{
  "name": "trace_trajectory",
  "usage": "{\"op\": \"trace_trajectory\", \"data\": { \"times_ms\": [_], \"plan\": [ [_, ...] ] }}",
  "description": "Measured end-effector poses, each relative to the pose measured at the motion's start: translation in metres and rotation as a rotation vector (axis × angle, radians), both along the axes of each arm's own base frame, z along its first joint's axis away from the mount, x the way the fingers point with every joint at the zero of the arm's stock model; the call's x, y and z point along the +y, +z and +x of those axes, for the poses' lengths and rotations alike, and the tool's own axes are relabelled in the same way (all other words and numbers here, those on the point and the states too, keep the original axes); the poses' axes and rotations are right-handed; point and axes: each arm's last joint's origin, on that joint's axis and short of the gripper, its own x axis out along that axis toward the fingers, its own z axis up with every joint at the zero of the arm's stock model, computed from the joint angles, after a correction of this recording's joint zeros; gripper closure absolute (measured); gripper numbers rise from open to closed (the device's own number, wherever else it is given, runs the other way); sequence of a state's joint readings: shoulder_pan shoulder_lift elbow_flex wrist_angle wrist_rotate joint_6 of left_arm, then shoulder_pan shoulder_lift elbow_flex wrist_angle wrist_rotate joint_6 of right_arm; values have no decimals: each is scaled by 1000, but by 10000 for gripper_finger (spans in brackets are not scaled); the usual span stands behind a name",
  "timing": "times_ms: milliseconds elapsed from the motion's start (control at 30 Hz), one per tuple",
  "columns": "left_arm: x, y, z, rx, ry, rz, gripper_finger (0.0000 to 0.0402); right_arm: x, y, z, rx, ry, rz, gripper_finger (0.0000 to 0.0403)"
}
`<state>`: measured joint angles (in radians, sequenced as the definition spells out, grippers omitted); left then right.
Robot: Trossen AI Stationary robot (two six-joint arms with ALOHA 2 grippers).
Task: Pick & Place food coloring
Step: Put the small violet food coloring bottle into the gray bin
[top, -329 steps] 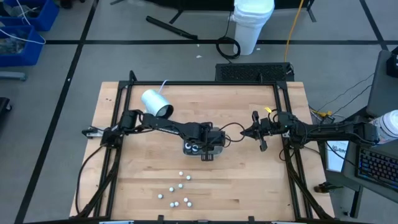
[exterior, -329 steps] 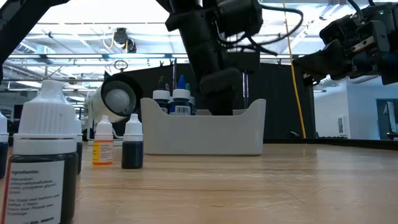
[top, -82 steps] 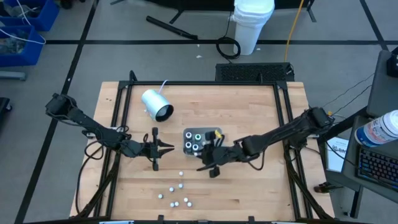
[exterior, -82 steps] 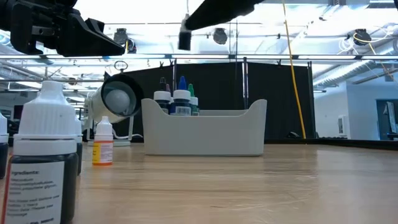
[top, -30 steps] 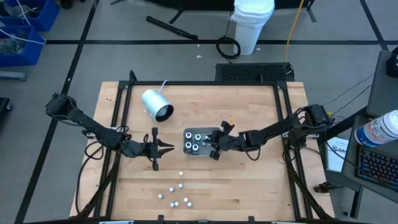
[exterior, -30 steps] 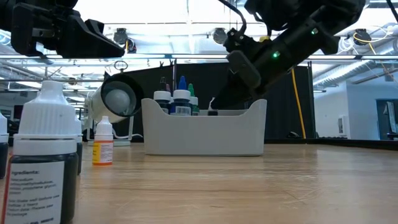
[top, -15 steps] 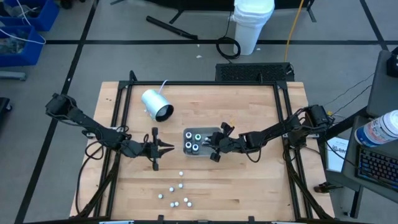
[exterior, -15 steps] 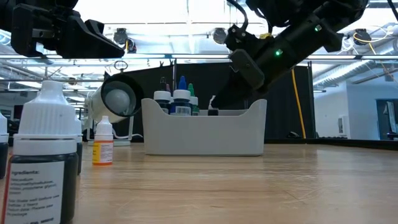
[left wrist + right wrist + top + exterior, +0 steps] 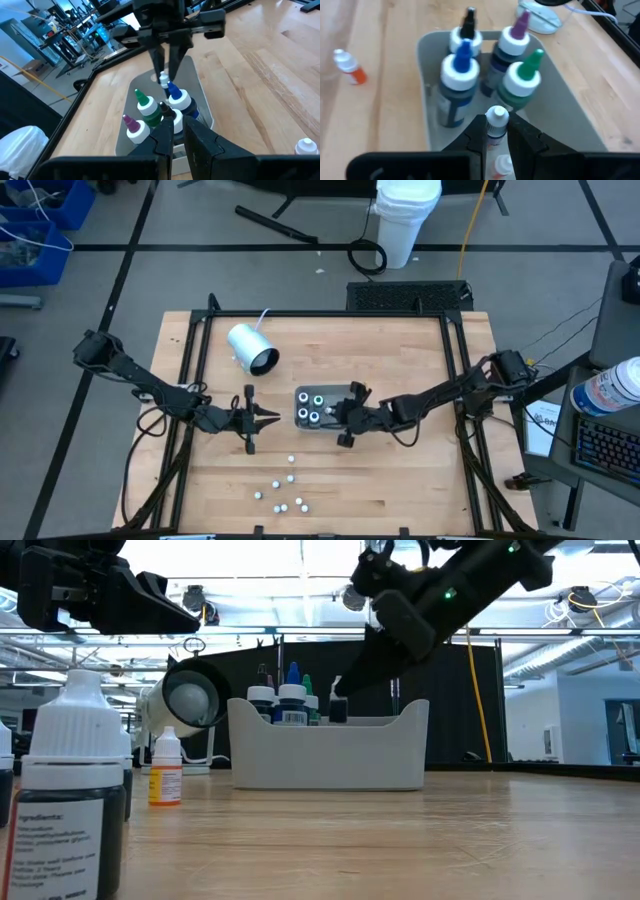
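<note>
A tiny dark food coloring bottle with a white cap (image 9: 496, 121) is being gripped by the right gripper (image 9: 346, 416), whose two dark fingers (image 9: 476, 134) are pinching it on both sides just below the cap. It is hanging above the open end of the shallow grey rectangular plastic tray (image 9: 341, 394), which is sitting near the middle of the wooden table (image 9: 400, 350). In the low view the bottle (image 9: 338, 706) is showing dark at the tray's rim line (image 9: 325, 755), under the slanting right arm.

Four larger bottles are standing upright in the tray, clustered at its end toward the table's left edge: one with a blue tip (image 9: 462, 60), one with a green tip (image 9: 527, 70), one with a purple tip (image 9: 516, 31) and one with a black tip (image 9: 466, 25). Another small white-capped bottle (image 9: 502, 165) is lying in the tray under the gripper.

More tiny whitish bottles (image 9: 283, 491) are being left scattered near the table's front edge, and an orange one (image 9: 165, 771) is standing beside the tray.

The left gripper (image 9: 270, 418) is hovering just left of the tray, its fingers (image 9: 170, 131) almost together and holding nothing. A large white-and-grey cylinder with a cord (image 9: 251, 346) is lying toward the table's back left corner.
</note>
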<state>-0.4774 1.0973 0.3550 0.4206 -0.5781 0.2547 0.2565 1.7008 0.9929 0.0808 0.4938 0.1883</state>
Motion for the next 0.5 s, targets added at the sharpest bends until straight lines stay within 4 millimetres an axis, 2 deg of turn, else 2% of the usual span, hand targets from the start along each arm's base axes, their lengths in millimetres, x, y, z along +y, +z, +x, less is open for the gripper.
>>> {"op": "trace_trajectory", "data": {
  "times_ms": [167,500],
  "plan": [
    [0,0,0,0,0,-2,353,7,-3,-2,2,51,24,358],
    [0,0,0,1,0,0,353,1,-33,10,13,11,54,358]
  ]
}}
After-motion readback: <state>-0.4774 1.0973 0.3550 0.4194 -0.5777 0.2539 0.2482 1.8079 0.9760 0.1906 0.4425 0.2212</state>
